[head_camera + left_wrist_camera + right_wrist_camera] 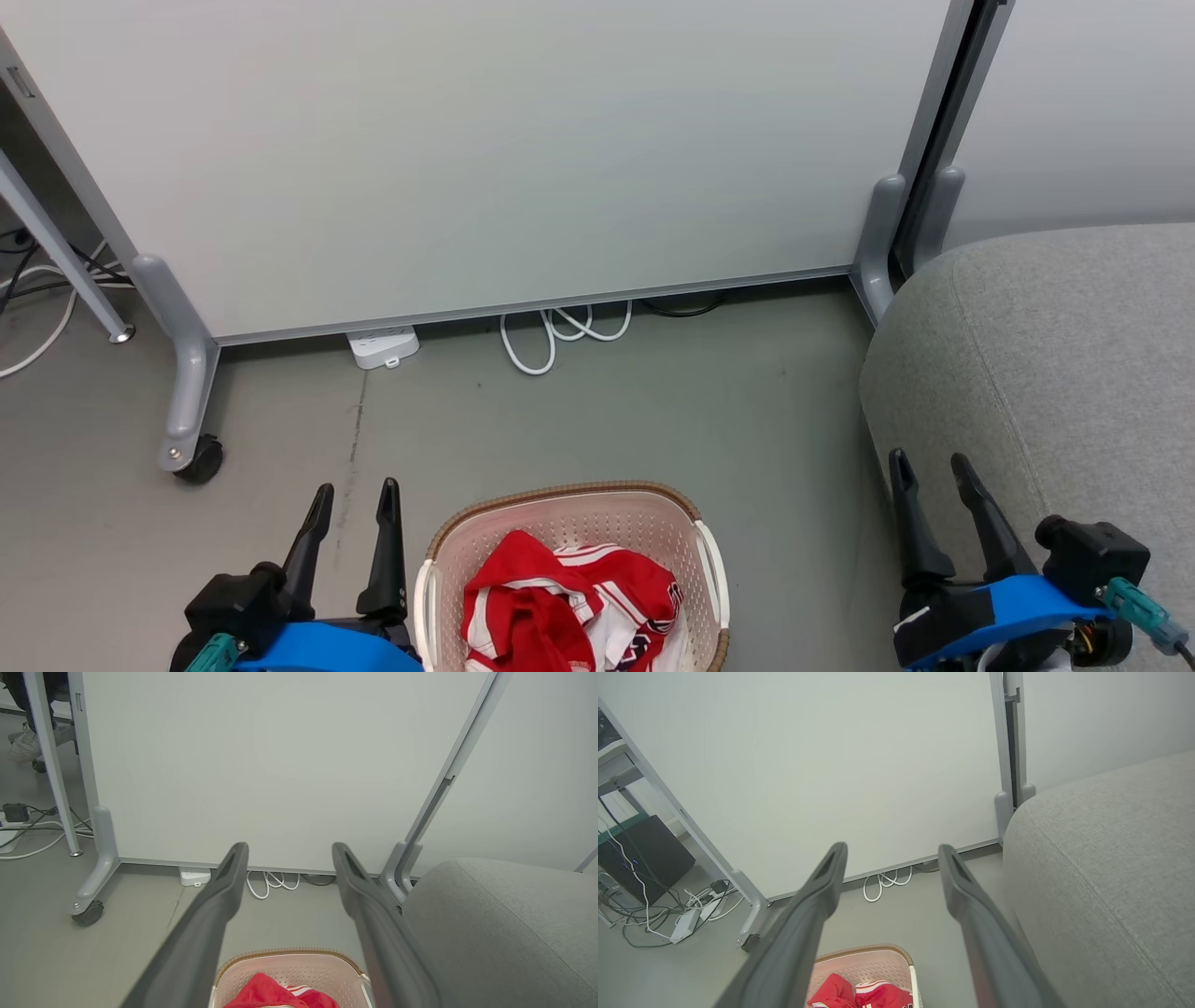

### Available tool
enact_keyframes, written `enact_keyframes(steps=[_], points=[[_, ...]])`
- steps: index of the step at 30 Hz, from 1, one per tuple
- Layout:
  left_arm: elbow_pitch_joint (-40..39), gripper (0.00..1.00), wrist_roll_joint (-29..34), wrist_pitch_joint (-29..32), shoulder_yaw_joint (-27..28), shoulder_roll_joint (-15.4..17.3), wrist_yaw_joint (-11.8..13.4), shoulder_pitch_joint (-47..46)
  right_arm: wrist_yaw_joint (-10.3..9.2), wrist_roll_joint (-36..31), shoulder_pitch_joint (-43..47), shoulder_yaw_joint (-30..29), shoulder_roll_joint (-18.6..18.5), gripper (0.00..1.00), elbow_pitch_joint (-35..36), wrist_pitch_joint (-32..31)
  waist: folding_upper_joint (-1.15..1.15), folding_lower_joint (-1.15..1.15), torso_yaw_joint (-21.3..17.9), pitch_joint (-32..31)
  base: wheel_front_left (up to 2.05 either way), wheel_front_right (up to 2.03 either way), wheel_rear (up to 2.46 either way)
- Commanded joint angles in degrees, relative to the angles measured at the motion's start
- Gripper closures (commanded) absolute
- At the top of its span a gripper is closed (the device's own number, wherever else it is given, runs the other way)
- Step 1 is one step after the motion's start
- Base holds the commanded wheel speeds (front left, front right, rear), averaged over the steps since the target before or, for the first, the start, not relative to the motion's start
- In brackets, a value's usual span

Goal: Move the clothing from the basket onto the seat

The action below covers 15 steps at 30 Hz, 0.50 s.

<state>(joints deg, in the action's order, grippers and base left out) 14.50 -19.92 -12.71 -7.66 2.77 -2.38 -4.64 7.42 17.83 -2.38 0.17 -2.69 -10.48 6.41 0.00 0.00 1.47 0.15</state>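
Red clothing (560,597) lies in the basket (560,490); the left pincer (358,487), spread and empty, sits just left of it, nearer than the right pincer (929,457), also spread, beside the seat (1074,355).

The left hand (356,488) has two long, matte dark fingers (306,541) that taper to slim rounded tips. They are set in black knuckle blocks on a bright blue shell (317,649). A teal connector (213,653) sticks out of its black base. The right hand (929,459) is built alike, with a boxy black module (1092,555) beside its blue casing (1018,602). It also carries a teal plug (1134,605) trailing a thin dark cable (1181,651), and a white patch (910,623) on the black wrist. Seen close in the wrist views, each finger has a long sunken slot (229,863) near its tip.
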Motion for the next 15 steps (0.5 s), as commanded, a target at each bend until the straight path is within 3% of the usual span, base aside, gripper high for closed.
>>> enact_keyframes(steps=[1,15], points=[[-0.2,0.0,1.4,-0.6,-0.2,0.2,0.5,-0.9,0.11,-1.7,0.1,0.3,-0.3,0.0,0.5,0.5,0.0,0.0,0.0,0.2,0.0,0.0,0.0],[0.0,0.0,5.9,-1.9,-1.1,0.2,0.9,-0.8,0.12,-6.7,0.1,0.7,-0.3,0.0,0.5,1.4,0.0,0.0,0.2,0.0,0.0,0.0,0.0]])
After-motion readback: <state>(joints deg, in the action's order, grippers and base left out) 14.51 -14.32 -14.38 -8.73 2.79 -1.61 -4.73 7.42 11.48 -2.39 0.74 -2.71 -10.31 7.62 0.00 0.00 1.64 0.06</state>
